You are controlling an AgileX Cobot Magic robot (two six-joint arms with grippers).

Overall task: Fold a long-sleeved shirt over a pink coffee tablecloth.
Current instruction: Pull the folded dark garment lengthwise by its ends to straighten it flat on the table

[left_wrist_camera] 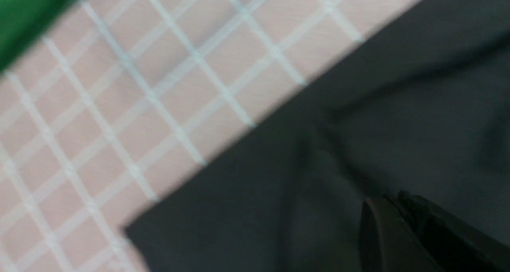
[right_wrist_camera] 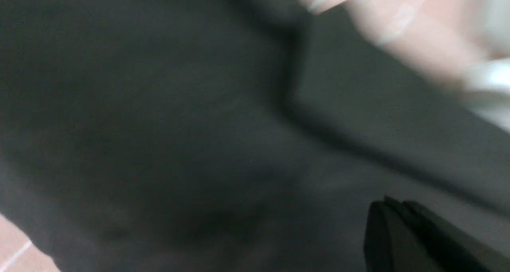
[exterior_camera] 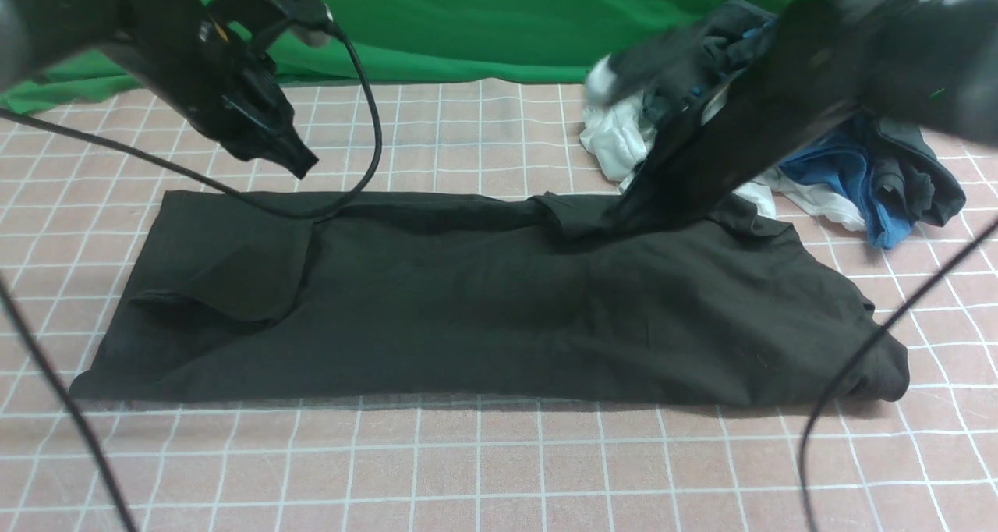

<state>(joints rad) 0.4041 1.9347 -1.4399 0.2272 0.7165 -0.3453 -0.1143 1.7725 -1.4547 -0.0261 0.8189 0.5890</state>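
On the pink tablecloth (exterior_camera: 499, 469) we see the black shirt (exterior_camera: 468, 306) in a long band, left gripper (exterior_camera: 300, 161) and right gripper (exterior_camera: 624, 212) closed by its far edge, apparently set for the next fold.

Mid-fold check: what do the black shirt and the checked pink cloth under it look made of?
Black shirt: soft matte fabric, probably cotton; it lies in limp creases without sheen. Pink cloth: thin matte textile, lying flat, white grid apparently printed; fibre unclear.
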